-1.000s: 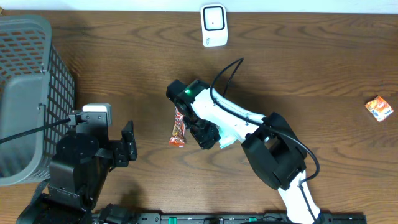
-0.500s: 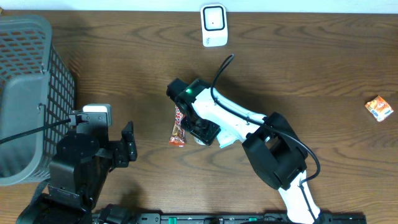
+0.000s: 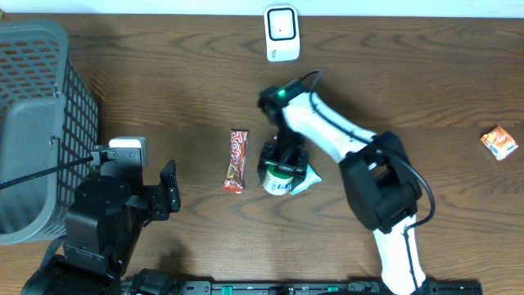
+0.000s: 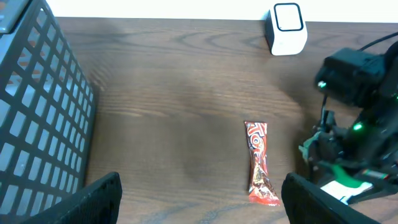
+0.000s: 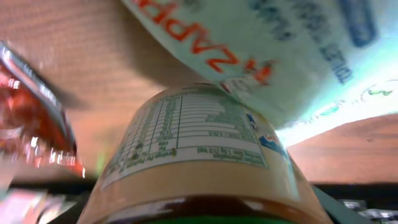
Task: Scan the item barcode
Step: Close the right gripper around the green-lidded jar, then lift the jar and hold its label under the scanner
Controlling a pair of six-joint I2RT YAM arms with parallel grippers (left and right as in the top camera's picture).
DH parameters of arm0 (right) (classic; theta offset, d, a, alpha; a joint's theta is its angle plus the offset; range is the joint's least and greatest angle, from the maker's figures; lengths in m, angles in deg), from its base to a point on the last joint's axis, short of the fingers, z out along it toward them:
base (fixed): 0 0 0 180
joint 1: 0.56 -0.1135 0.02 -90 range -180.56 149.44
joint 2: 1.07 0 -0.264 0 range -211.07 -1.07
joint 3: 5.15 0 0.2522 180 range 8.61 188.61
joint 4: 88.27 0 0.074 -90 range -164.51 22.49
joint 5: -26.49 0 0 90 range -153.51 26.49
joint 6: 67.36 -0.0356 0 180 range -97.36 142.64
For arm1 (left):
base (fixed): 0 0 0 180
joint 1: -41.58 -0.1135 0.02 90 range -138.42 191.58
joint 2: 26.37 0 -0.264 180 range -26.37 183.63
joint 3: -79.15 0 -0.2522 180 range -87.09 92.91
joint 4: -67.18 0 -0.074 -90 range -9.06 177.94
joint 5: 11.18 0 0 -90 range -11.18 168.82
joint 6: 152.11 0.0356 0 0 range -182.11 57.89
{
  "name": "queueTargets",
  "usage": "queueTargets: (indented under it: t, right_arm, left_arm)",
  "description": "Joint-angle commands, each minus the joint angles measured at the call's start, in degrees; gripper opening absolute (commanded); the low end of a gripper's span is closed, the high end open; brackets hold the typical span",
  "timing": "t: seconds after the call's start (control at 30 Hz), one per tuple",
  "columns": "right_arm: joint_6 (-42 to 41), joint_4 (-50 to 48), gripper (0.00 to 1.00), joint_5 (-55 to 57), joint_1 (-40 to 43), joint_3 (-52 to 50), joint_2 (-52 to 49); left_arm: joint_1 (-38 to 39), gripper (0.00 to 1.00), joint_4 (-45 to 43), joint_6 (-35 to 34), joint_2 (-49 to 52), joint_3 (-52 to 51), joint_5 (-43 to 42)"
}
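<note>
The jar [image 3: 278, 183] lies near the middle of the surface [image 3: 409, 90], its green lid towards the far edge, touching a pale green packet [image 3: 306, 178]. The right end effector [image 3: 281, 166] is directly over the jar, whose printed label fills the wrist view; the fingers grip it. A red candy bar [image 3: 237, 160] lies just to its left. The white scanner [image 3: 281, 33] stands at the far edge. The left end effector [image 4: 200, 200] hangs wide open and empty beside the basket [image 3: 37, 123].

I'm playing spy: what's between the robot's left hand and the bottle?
A red candy bar lies between left gripper and bottle, shown in the overhead view.
</note>
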Motion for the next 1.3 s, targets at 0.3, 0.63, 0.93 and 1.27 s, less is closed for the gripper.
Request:
queueTargets:
  t: [0.3, 0.63, 0.93, 1.27]
  right_arm:
    - [19.8, 12.0, 0.52, -13.5, 10.2, 1.6, -0.4]
    - [21.5, 11.7, 0.50, -13.5, 10.0, 1.6, -0.4]
    - [19.1, -4.3, 0.48, -8.8, 10.4, 9.0, -0.4]
    - [16.9, -21.1, 0.53, 18.2, 10.2, 25.5, -0.4]
  left_arm:
    - [0.0, 0.83, 0.1, 0.1, 0.0, 0.9, 0.5]
    - [0.0, 0.83, 0.1, 0.1, 0.0, 0.9, 0.5]
    - [0.0, 0.83, 0.1, 0.1, 0.0, 0.9, 0.5]
    - [0.0, 0.83, 0.1, 0.1, 0.0, 0.9, 0.5]
